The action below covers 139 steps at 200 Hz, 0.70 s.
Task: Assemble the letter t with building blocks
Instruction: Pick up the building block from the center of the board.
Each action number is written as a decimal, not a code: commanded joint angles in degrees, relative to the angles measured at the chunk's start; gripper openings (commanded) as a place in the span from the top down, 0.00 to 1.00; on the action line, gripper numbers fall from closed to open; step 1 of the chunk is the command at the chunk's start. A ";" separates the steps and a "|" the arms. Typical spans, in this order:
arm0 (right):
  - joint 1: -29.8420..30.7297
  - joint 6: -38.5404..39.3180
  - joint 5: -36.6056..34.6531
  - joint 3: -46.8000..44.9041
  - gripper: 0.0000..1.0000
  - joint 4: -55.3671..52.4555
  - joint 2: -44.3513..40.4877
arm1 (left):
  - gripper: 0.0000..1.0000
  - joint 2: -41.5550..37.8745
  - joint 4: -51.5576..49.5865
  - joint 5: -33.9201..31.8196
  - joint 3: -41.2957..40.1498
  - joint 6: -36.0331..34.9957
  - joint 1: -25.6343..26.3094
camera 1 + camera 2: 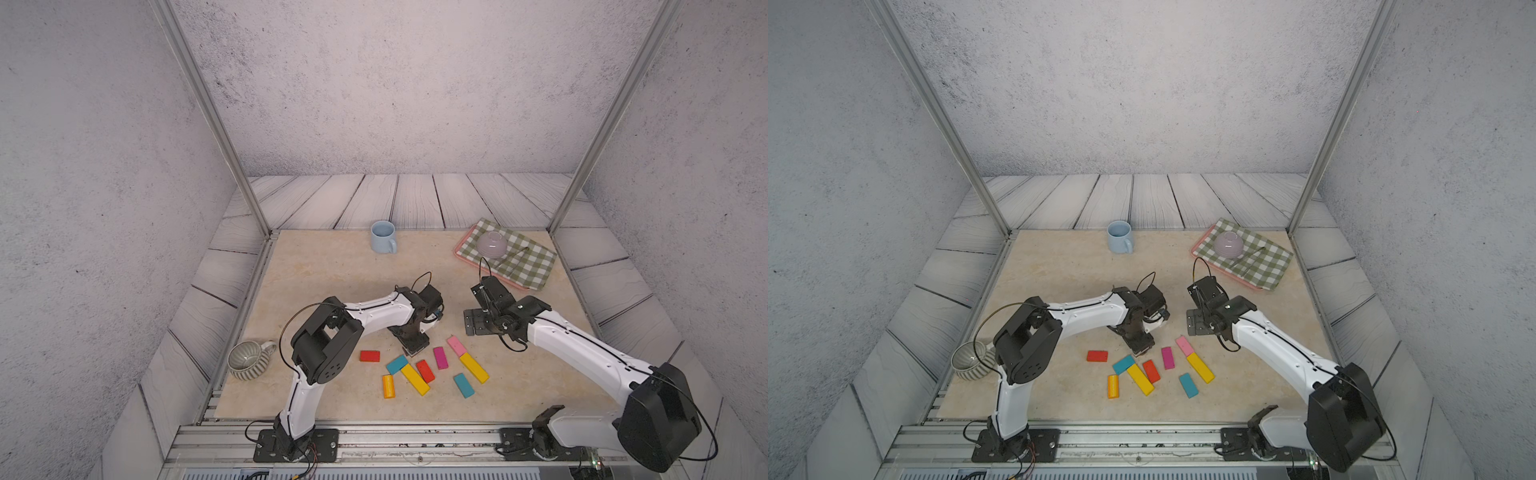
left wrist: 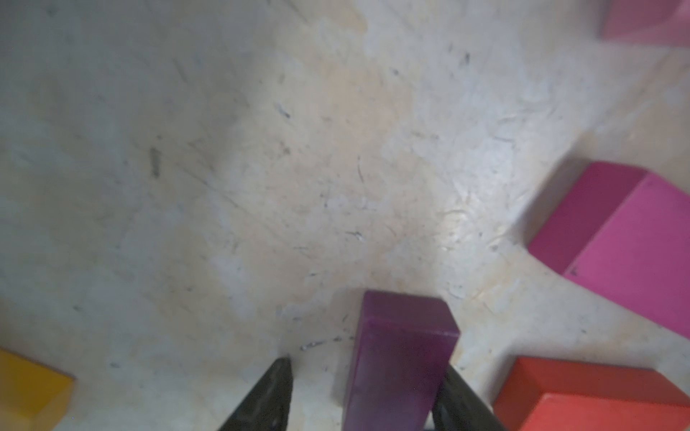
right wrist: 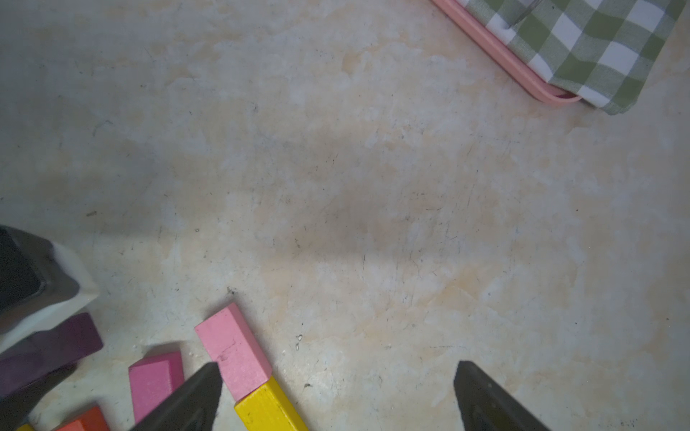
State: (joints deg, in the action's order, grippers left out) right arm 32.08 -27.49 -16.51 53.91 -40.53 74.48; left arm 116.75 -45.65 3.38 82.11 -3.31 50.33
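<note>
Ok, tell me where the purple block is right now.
In the left wrist view the purple block sits between the open jaws of the left gripper, beside the red block and the magenta block.

In both top views my left gripper (image 1: 417,352) hid the purple block (image 2: 399,365), at twelve o'clock from the tilted red block (image 1: 425,371). The left wrist picture cut this purple block at its edge, also a yellow block (image 2: 30,392) and the magenta block (image 2: 634,242); a pink block (image 2: 642,18) there was only a blur. In a top view my left arm (image 1: 1021,345) hid part of the ribbed cup (image 1: 967,365), at nine o'clock from that red block.
</note>
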 commanded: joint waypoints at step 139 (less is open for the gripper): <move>-0.06 -1.24 -1.24 0.23 0.01 -1.92 -0.10 | 0.67 -7.98 0.22 -0.61 -4.67 25.20 -9.86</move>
State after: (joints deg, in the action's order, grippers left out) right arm 32.08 -27.92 -16.64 53.91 -41.41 74.48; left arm 114.93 -45.17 2.39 80.09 12.62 46.48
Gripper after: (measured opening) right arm 0.988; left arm 0.345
